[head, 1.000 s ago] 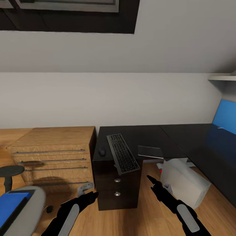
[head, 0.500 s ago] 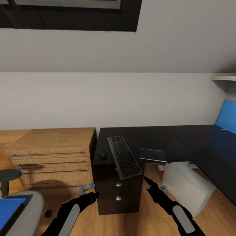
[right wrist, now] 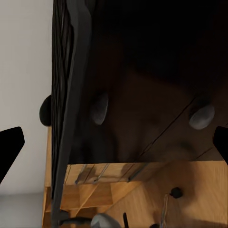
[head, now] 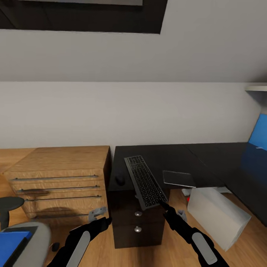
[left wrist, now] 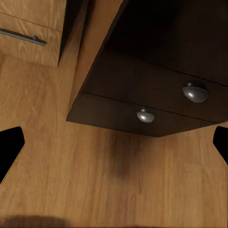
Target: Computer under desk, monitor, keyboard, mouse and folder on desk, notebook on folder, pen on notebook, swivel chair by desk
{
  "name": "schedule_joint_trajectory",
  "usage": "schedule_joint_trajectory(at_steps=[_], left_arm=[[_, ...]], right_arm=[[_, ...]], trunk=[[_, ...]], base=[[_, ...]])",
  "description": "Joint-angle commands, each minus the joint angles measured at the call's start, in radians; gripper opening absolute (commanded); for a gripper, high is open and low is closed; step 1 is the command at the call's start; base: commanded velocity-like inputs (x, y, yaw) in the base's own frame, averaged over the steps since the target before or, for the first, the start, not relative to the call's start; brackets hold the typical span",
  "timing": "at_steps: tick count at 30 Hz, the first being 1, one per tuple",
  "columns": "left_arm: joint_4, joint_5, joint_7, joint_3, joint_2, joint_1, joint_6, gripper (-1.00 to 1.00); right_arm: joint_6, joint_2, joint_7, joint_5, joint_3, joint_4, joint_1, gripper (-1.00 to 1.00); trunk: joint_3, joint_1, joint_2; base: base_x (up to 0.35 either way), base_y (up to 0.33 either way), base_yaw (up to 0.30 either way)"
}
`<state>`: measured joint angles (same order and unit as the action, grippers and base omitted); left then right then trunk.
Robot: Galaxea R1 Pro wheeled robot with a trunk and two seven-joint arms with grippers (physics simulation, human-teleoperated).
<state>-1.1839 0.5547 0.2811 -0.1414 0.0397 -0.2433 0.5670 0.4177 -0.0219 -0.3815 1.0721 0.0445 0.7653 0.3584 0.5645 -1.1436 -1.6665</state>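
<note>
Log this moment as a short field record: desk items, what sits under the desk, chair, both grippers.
On desk: black flat keyboard, near end overhanging the front edge of the dark desk; small black mouse beside it; dark flat pad
Under desk: white computer case, tilted
Chair: grey swivel chair with blue folder
Left gripper: jaws open, low
Right gripper: jaws open, at keyboard's overhang

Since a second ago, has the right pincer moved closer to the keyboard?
Yes. The right pincer has risen toward the keyboard and its tip now meets the near end overhanging the desk edge.
</note>
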Motion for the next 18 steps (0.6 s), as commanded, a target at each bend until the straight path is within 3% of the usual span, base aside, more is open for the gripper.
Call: schedule_joint_trajectory(at_steps=[1,14,18], left_arm=[[-0.001,0.011,0.009,-0.001,0.000,-0.001,0.002,1.00],[0.040,0.007,0.010,-0.023,0.000,-0.001,0.001,1.00],[0.042,0.008,0.011,-0.025,0.000,-0.001,0.001,1.00]], right_arm=[[0.008,0.000,-0.001,0.006,0.002,0.001,0.001,1.00],[0.004,0.000,-0.015,0.005,0.000,0.003,0.001,1.00],[0.003,0.000,-0.016,0.005,0.000,0.003,0.001,1.00]], trunk=[[0.001,0.000,-0.001],[0.001,0.000,-0.001],[-0.011,0.015,0.027]], base=[[0.104,0.085,0.000],[0.103,0.053,0.000],[0.014,0.006,0.000]])
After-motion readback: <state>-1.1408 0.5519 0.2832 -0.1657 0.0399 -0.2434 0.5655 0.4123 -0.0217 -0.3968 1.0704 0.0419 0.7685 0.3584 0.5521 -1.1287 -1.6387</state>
